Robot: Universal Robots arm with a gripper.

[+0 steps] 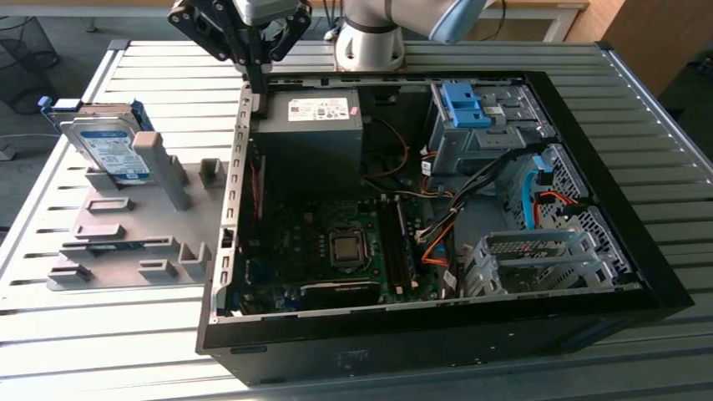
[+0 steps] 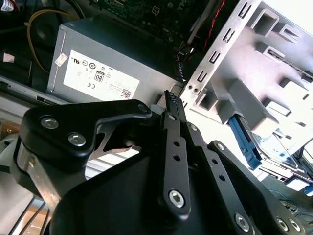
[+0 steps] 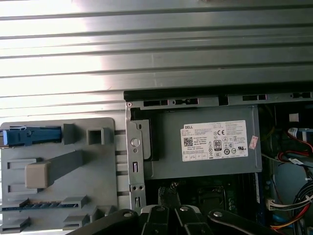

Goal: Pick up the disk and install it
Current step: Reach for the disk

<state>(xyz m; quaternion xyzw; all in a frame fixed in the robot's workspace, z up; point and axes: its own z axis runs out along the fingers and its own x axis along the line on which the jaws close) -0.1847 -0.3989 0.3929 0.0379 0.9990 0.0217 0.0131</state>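
Gripper (image 1: 257,81) over case (image 1: 239,154) rim; disk (image 1: 103,144) apart, upright on edge.

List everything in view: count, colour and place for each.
disk: one, silver in a blue frame, standing in the holder at the exterior view's left
holder: one, grey, on the table beside the case
case: one, black, open, lying on the table
power supply: one, grey, inside the case
drive bay: one, grey, inside the case
bracket: one, blue, on top of the drive bay
cables: several, orange, red and black, inside the case
table: one, silver slats, under everything
arm: one, pale grey, beyond the case
gripper: one, black, shut, empty, over the case's edge by the power supply
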